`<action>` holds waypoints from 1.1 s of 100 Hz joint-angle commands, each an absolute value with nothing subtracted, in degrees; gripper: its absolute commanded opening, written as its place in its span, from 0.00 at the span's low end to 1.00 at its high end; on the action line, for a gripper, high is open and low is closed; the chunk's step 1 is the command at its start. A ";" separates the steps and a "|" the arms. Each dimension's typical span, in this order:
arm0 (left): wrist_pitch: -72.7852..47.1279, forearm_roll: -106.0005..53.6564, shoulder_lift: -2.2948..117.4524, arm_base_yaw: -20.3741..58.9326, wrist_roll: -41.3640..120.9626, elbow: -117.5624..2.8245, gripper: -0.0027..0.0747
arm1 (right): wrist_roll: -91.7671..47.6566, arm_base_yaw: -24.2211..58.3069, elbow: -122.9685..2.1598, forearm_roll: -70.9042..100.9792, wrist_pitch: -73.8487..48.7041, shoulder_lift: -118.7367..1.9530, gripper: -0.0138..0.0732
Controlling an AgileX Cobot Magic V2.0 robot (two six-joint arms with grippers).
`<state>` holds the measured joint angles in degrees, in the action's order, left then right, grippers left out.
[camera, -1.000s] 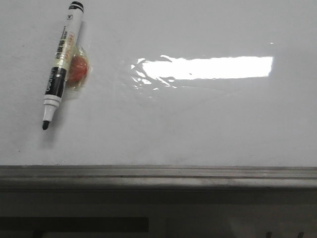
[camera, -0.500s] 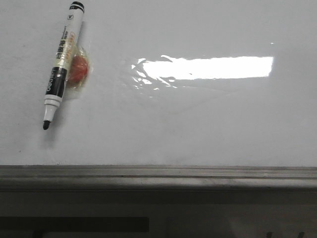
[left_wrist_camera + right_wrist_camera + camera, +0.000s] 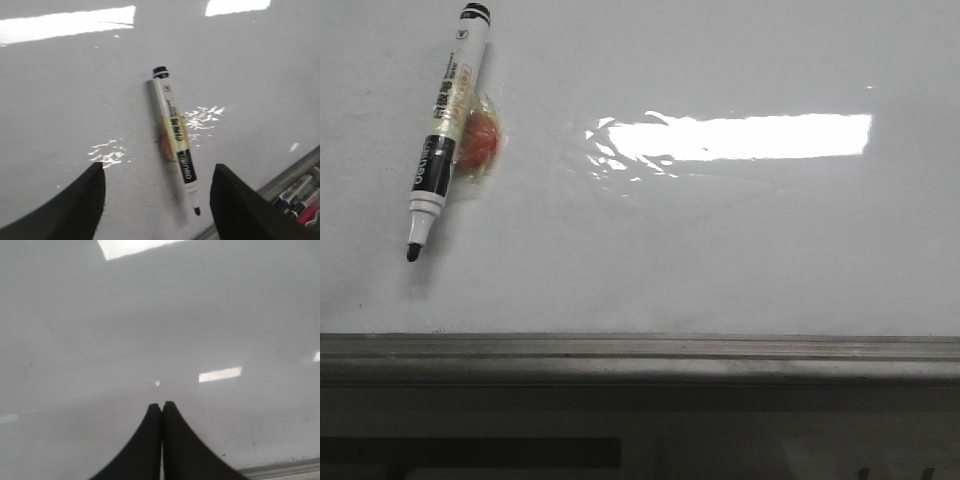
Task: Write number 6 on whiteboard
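We see the whiteboard (image 3: 720, 260) filling nearly the whole front view, glossy white, with a bright strip of light reflected across its middle and a grey metal rail (image 3: 640, 355) running along its near edge. No drawn figure shows anywhere on the board in any of our views; the surface looks unmarked apart from faint specks. Toward the board's left side lies a black-and-white marker pen (image 3: 440, 140), uncapped, slanted, its dark tip pointing down toward the rail and its black end cap toward the far edge. Just beside its barrel, touching it, sits a small orange-red blob (image 3: 478, 140) under what looks like clear tape; we cannot tell what it is. In the left wrist view our left gripper (image 3: 157, 200) hangs above the board with its two dark fingers (image 3: 75, 207) spread wide, the marker lying between them and untouched. A few more markers (image 3: 300, 197) rest past the rail there. In the right wrist view our right gripper (image 3: 161, 410) has its fingers pressed together, holding nothing, over bare board.
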<state>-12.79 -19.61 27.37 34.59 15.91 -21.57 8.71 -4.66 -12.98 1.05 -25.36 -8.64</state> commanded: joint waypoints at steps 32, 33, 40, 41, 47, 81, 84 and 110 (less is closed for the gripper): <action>8.35 -20.77 42.28 45.43 16.12 -23.63 0.62 | 8.44 -4.43 -15.00 0.52 -21.41 -9.66 0.09; 8.37 -20.92 42.75 45.53 16.12 -23.63 0.63 | 8.44 -4.43 -15.00 0.52 -21.41 -9.66 0.09; 8.78 -21.04 45.28 46.29 16.12 -23.63 0.64 | 8.44 -4.43 -15.00 0.52 -21.41 -9.66 0.09; 8.89 -21.22 45.54 46.41 16.02 -23.63 0.64 | 8.44 -4.43 -15.00 0.52 -21.41 -9.66 0.09; 9.95 -23.63 48.03 46.43 16.02 -23.63 0.64 | 8.44 -4.43 -15.00 0.52 -21.41 -9.66 0.09; 14.01 -26.98 56.37 46.43 15.65 -23.63 0.63 | 8.44 -4.43 -15.00 0.52 -21.20 -9.66 0.09; 14.01 -26.98 56.66 46.43 15.65 -23.63 0.63 | 8.44 -4.43 -15.00 0.52 -21.20 -9.66 0.09; 14.01 -26.98 58.98 46.43 15.65 -23.63 0.58 | 8.44 -4.02 -15.00 0.52 -20.80 -9.66 0.09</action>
<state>10.52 -26.59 58.14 46.12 16.06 -21.93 8.71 -4.64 -12.98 0.93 -25.36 -8.64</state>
